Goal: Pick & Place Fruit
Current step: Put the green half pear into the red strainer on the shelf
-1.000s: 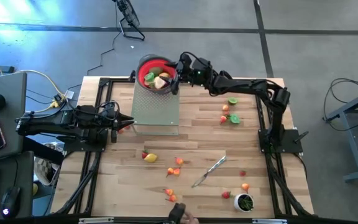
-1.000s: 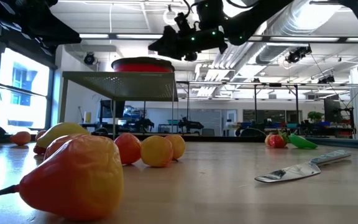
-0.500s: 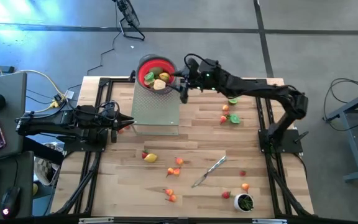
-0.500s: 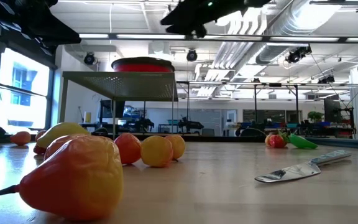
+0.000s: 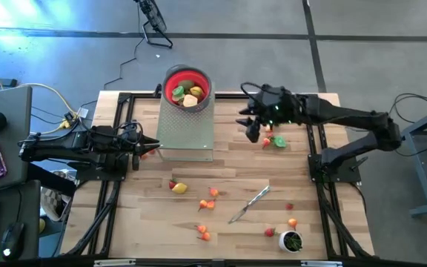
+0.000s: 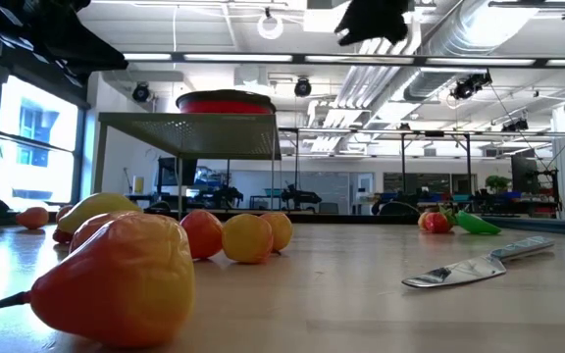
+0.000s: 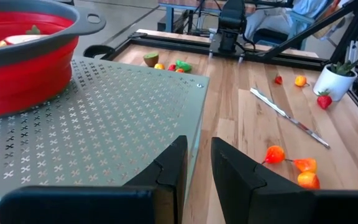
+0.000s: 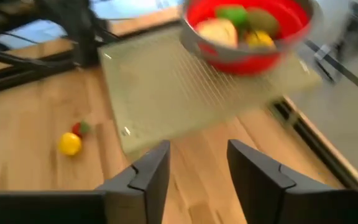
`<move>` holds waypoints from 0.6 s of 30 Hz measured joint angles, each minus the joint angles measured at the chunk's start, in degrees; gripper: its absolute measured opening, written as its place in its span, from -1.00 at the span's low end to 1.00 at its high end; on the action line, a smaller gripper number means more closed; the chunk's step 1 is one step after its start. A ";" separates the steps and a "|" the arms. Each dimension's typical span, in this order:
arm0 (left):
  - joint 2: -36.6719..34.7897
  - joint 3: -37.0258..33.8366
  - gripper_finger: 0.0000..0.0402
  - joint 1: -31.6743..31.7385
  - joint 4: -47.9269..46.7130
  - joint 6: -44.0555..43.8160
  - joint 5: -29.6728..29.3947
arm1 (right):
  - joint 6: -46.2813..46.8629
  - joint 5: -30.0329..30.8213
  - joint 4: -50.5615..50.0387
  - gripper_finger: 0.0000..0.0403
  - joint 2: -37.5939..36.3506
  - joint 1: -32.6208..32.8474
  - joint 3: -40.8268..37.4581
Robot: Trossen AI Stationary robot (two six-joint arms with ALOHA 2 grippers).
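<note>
Small toy fruit pieces lie scattered on the wooden table: a yellow one, orange ones, red and green ones. More fruit lies in the red bowl, which stands on a perforated metal stand. My right gripper hangs open in the air to the right of the stand, close to the red and green pieces, with nothing between its fingers. My left gripper waits at the stand's left near corner, its fingers a narrow gap apart and empty.
A silver knife lies near the table's middle front. A small white cup with green contents stands at the front right. Black frame rails run along both table sides. Large fruit pieces crowd the low camera.
My right gripper has swung away from the red bowl, over the stand's right edge and on toward the table's right and near side, ending beside the red and green pieces. The bowl and the fruit on the table have stayed put.
</note>
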 joint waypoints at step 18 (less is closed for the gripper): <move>-0.01 0.00 -0.66 0.01 0.63 -0.69 0.02 | 30.44 22.32 -1.32 -0.45 -8.48 3.53 -26.58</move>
